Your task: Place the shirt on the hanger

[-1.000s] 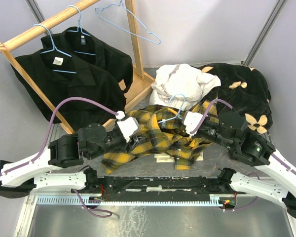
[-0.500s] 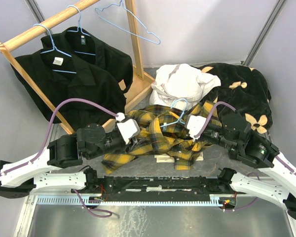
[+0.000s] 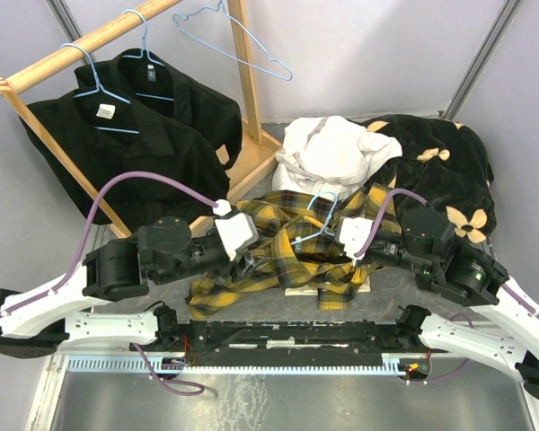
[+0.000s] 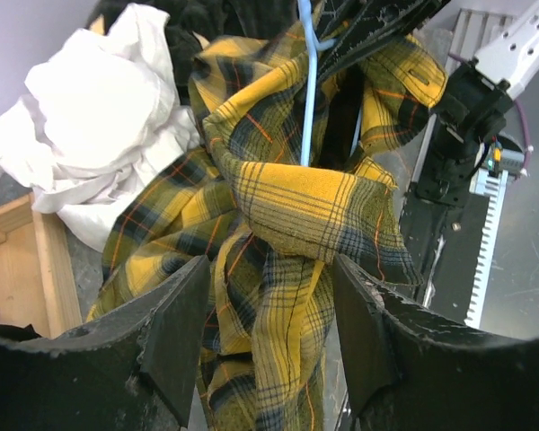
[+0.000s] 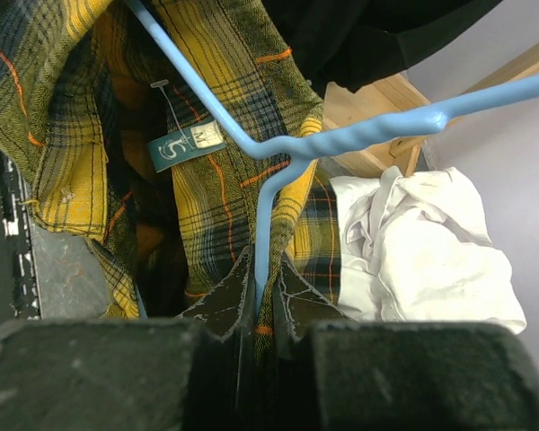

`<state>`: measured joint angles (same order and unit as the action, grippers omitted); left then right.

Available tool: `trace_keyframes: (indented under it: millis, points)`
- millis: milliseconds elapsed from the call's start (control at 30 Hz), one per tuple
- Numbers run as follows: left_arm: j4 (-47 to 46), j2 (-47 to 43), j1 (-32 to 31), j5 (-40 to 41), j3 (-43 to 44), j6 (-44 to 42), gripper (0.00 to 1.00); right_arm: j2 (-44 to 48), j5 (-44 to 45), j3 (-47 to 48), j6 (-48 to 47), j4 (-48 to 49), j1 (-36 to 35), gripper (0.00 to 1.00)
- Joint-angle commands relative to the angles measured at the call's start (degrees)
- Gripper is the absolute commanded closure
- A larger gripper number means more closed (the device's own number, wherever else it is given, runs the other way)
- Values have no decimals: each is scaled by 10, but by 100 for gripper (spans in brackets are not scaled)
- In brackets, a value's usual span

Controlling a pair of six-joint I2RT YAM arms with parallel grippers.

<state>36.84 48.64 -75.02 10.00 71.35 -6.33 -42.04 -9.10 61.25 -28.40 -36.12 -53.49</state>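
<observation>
Pinches thin light-blue wire hanger (image 5: pixel 341 139) in right tool (image 5: pixel 262 265). Straddles yellow-and-black plaid flannel shirt (image 4: pixel 296 197) with wide left tool (image 4: pixel 269 269).

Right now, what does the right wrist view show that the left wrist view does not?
Only the right wrist view shows the right gripper shut on the hanger wire, and a teal size tag inside the shirt. Only the left wrist view shows the left gripper open, straddling a plaid fold, with the right arm beyond. Both show the shirt, the hanger and the white shirt.
</observation>
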Motion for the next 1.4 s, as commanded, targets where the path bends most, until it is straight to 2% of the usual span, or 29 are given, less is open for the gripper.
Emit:
trace_keyframes:
  millis: [0,233,333,533,733,767,867,900,1033,1100,1200,1367]
  points:
    - [8,19,-3,-30,23,-20,37,10,-30,22,-1,11,-1,88]
    - [11,23,-2,-55,4,-18,37,32,-48,25,8,32,-1,87]
    - [11,25,-2,-69,-6,-13,40,39,-62,27,16,44,-1,87]
    - [10,29,-2,-87,-10,-10,59,39,-67,25,20,42,-1,87]
    - [14,21,-2,-89,-12,-17,94,38,-63,24,19,37,-1,87]
    - [15,18,-2,-89,-13,-18,97,37,-61,24,18,36,-1,87]
    - [18,10,-2,-89,-14,-21,97,36,-60,30,17,29,-1,86]
    - [20,7,-2,-89,-15,-23,97,35,-59,34,17,23,-1,83]
    - [33,-2,-2,-88,-14,-38,97,23,-65,70,40,-32,-1,53]
    - [37,-7,-2,-87,-15,-43,97,19,-67,89,59,-59,-1,41]
    - [39,-13,-2,-90,-22,-47,97,11,-82,120,87,-100,-1,33]
    - [36,-20,-2,-103,-30,-55,97,-6,-107,151,153,-108,-1,33]
